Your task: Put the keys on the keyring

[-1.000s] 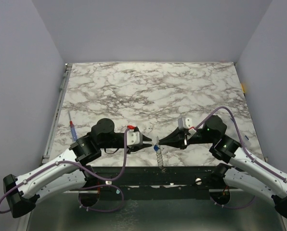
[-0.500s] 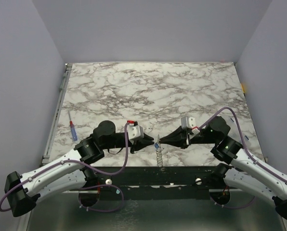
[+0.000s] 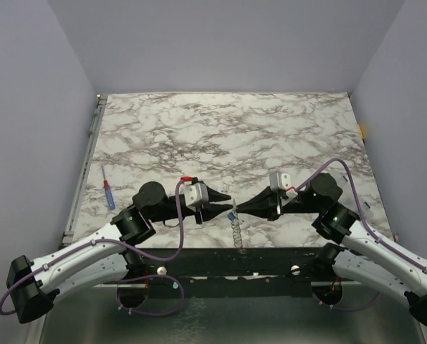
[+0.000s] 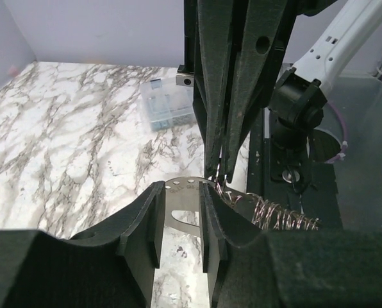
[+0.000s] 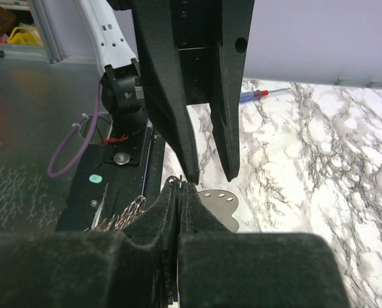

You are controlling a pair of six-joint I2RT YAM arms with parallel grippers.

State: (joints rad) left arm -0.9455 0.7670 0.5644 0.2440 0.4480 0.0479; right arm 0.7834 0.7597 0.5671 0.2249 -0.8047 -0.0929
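My right gripper [image 3: 238,208] is shut on the thin wire keyring [image 5: 174,181], held high above the table's near edge. A springy chain of wire loops [image 3: 236,233] hangs from it toward the black rail and also shows in the left wrist view [image 4: 281,219]. A flat silvery key [image 4: 184,206] with small holes in its head hangs at the ring. A bit of blue [image 3: 231,215] shows there from above. My left gripper [image 3: 226,200] is open, its jaws stopping just short of that key's head without pinching it [image 4: 181,192]. The key also shows in the right wrist view [image 5: 222,206].
A blue-and-red screwdriver [image 3: 107,190] lies at the table's left edge. A small clear plastic box [image 4: 168,102] sits near the right edge. The black mounting rail [image 3: 271,258] runs along the near edge under the grippers. Purple cables loop round both arms.
My left gripper has moved a little away from the near edge and rotated at the wrist, staying tip to tip with the right one. The right gripper has hardly moved.
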